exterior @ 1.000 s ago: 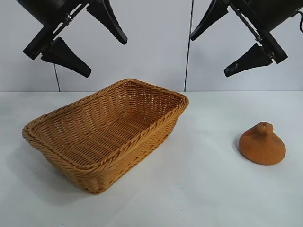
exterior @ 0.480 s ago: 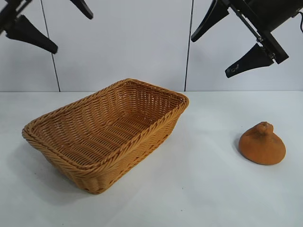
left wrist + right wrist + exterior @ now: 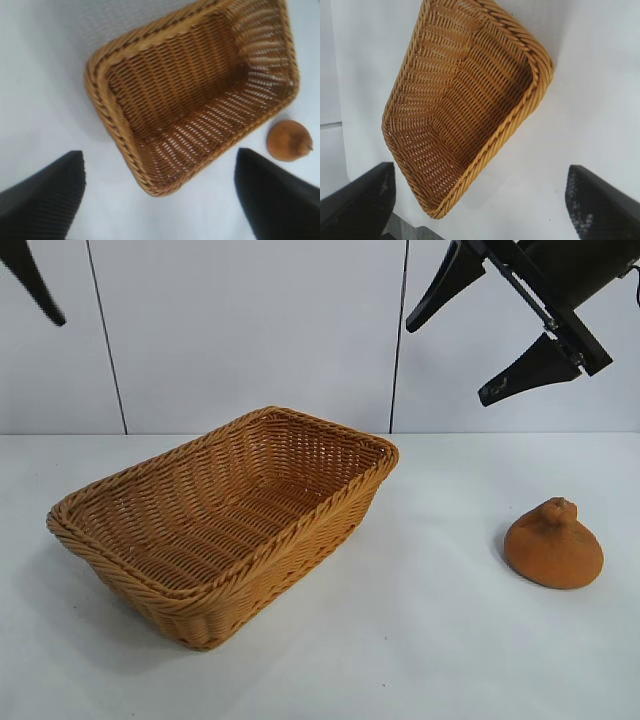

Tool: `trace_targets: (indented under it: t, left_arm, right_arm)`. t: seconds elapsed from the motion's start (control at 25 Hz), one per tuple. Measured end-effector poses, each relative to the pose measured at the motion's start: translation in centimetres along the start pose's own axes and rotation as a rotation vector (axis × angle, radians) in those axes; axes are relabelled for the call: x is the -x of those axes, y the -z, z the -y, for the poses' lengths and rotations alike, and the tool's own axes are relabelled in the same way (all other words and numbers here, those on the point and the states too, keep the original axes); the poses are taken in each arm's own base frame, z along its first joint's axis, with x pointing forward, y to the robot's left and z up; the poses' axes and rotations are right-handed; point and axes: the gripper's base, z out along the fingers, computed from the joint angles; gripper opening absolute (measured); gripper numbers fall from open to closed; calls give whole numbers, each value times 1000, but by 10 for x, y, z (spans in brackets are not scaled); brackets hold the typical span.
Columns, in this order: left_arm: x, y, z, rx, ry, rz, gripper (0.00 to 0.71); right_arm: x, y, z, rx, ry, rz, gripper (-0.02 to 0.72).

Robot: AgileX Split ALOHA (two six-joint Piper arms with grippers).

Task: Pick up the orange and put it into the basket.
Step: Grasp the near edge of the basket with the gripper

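Note:
The orange (image 3: 553,545), dull brownish-orange with a knobby neck, sits on the white table at the right; it also shows in the left wrist view (image 3: 287,140). The basket (image 3: 225,515), tan woven wicker, stands empty at centre-left and shows in the left wrist view (image 3: 190,90) and the right wrist view (image 3: 465,100). My right gripper (image 3: 446,362) hangs open and empty high above the table, up and left of the orange. My left gripper (image 3: 160,154) is open and empty high over the basket's left side. Only one of its fingers (image 3: 30,275) shows at the exterior view's top left corner.
The white table (image 3: 430,640) runs back to a pale panelled wall (image 3: 250,330). The table's edge shows in the right wrist view (image 3: 405,227) just beyond one corner of the basket.
My left gripper has risen and swung left, almost out of the exterior view. The right gripper, the basket and the orange have stayed where they were.

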Motion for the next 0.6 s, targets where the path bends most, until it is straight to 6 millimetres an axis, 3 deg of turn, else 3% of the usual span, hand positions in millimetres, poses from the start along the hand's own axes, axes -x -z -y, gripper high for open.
trace_targets:
  t: [0.24, 0.6]
  left_arm:
    - [-12, -36, -2, 8, 97, 10, 581]
    - [-3, -97, -14, 122, 186, -21, 581]
  right_arm:
    - [0, 0, 0, 0, 0, 1, 631]
    - [0, 0, 0, -1, 1, 1, 631]
